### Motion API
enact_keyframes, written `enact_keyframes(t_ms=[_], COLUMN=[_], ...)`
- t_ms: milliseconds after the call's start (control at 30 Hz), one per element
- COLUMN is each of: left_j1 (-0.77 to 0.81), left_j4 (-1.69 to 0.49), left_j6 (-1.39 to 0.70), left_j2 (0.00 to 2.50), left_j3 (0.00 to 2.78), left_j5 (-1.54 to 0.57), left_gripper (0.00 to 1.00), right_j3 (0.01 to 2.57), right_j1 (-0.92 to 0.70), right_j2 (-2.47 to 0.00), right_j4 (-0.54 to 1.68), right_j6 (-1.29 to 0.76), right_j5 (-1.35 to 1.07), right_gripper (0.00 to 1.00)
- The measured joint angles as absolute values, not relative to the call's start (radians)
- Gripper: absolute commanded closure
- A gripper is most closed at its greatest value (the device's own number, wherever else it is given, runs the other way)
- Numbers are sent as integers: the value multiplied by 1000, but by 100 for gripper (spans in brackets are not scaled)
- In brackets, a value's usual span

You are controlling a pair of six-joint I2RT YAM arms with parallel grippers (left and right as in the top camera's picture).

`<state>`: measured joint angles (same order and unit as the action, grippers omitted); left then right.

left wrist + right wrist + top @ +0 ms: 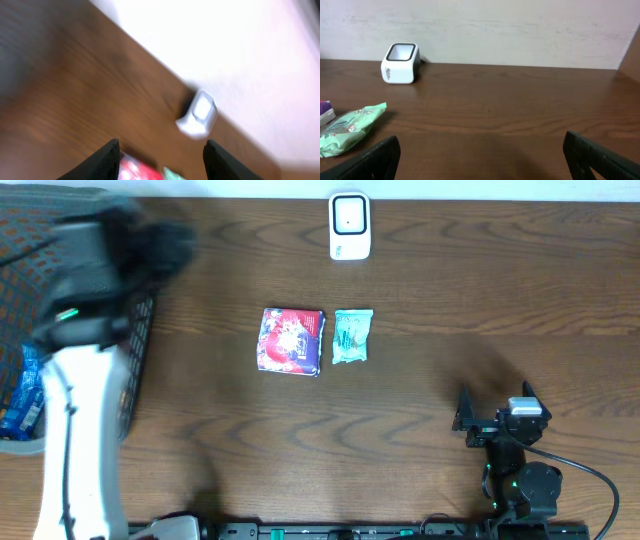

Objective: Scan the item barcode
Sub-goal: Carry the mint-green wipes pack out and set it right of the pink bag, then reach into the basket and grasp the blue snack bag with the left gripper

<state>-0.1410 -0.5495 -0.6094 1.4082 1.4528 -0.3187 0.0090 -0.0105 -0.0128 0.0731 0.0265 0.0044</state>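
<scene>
Overhead: right jaws stood spread, empty, well short of scanner [349, 225] and to its right. Red packet [291, 340] and teal packet [351, 336] lay side by side just short of scanner. Left jaws, blurred, stood spread and empty, far left of scanner by basket [140, 360]. Best move, likely: pinch one packet by its edge and keep the barcode face toward scanner.

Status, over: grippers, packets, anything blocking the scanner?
Left gripper open, empty; right gripper open, empty. Red packet and green packet lie side by side mid-table. Nothing blocks the scanner.
</scene>
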Motion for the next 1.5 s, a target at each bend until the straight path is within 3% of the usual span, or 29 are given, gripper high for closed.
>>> enact_keyframes(t_ms=[233,500,600,1000,1400,1500], left_j1=[-549,-776,-793,-751,-711,-696], left_j4=[-807,-950,-926,-777,-583,-556], left_j6=[-601,-639,-662,-673,-612,-603], left_j2=[1376,1506,1582,1827,1861,1861], left_j3=[1457,1423,1415,1413,1412,1412], left_j5=[-261,-123,-79,222,324,327], left_gripper=[46,49,53,53,52,46], right_j3=[9,9,9,9,9,9], right_j1=[-10,-10,-10,-10,-10,-10], right_j2=[-13,-13,-13,-13,-13,-13], right_j4=[73,73,73,73,73,73], right_j6=[27,27,27,27,27,27], right_j5=[5,4,5,4,4,4], right_gripper=[1,1,1,1,1,1])
